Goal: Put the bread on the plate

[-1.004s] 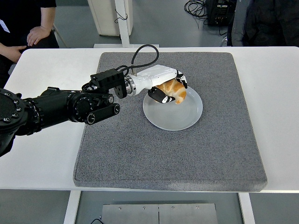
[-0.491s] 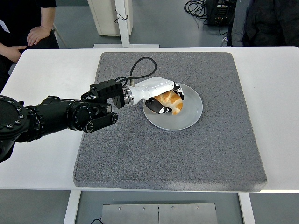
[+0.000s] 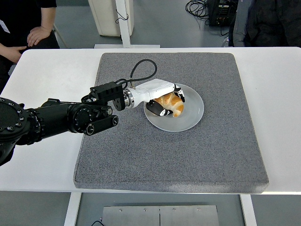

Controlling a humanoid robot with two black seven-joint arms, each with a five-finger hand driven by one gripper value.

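A golden-brown piece of bread [image 3: 172,103] lies low over the left half of the white round plate [image 3: 190,115], which sits on the grey mat. My left hand [image 3: 167,100], white with black fingertips, is shut on the bread, its fingers curled around it from the left and from behind. Whether the bread rests on the plate surface I cannot tell. The black left arm [image 3: 61,117] reaches in from the left edge. My right arm does not show.
The grey mat [image 3: 174,155] covers most of the white table [image 3: 37,155]. A person's hand [image 3: 37,34] rests beyond the far left corner, and another dark-clothed person [image 3: 268,21] stands at the top right.
My left hand has come down with the bread, from above the plate's far left rim to low over the plate. In the last half second it barely moved.
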